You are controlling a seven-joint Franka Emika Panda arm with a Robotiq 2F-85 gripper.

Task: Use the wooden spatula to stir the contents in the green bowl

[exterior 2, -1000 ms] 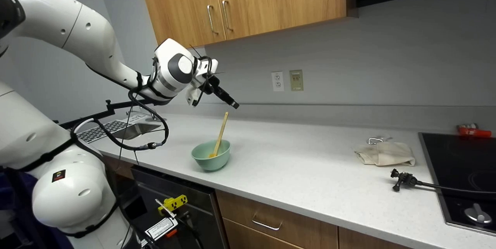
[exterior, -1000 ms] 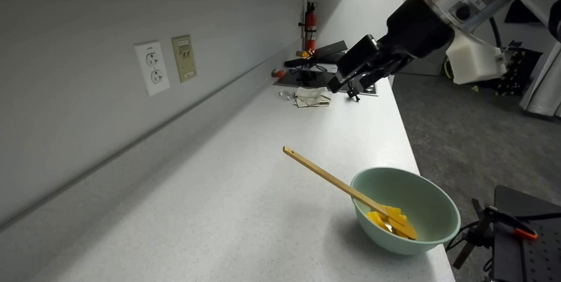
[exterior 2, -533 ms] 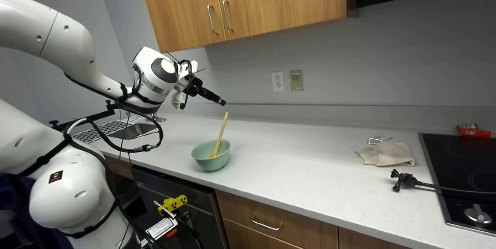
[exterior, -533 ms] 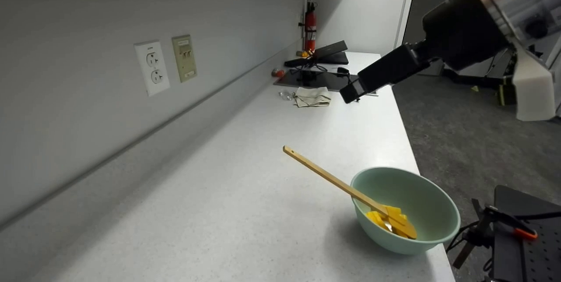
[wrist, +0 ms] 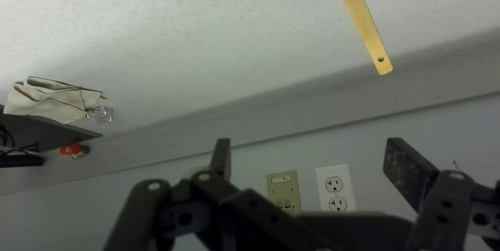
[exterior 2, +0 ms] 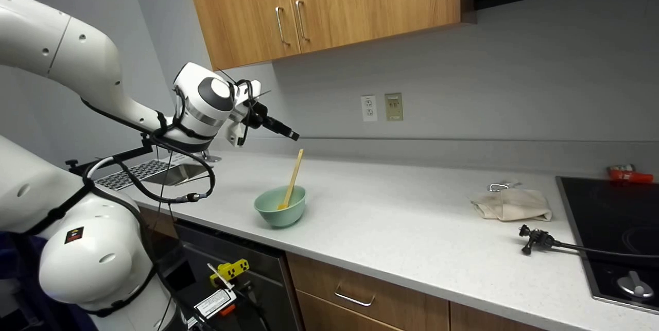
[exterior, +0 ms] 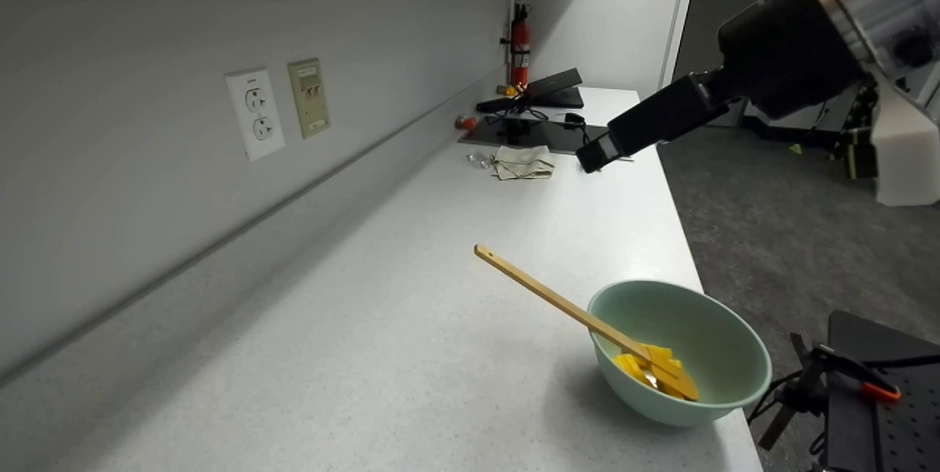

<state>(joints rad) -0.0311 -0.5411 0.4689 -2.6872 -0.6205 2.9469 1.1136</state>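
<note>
The pale mint-green bowl [exterior: 679,412] stands on the counter near its front edge; it also shows in an exterior view [exterior 2: 278,218]. The wooden spatula [exterior: 565,305] leans on the bowl's rim, its head in the bowl and its handle sticking out towards the wall; it also shows in an exterior view [exterior 2: 293,179]. Yellow-orange contents [exterior: 628,365] lie under and beside its head. In the wrist view only the handle [wrist: 361,20] shows; bowl and contents are out of view. My gripper [wrist: 306,157] is open and empty, above the counter, apart from the handle end [exterior 2: 295,136].
A wall with outlet plates [exterior: 255,114] runs along the back. Upper cabinets [exterior 2: 329,6] hang above. A folded cloth [exterior 2: 512,205], a black clamp [exterior 2: 538,238] and a cooktop [exterior 2: 618,218] are farther along the counter. A sink [exterior 2: 180,173] lies on the other side of the bowl.
My gripper has moved back and turned: rightwards in the exterior view close to the bowl, leftwards in the view from the counter front. Most of this came early. Bowl and spatula have not moved.
</note>
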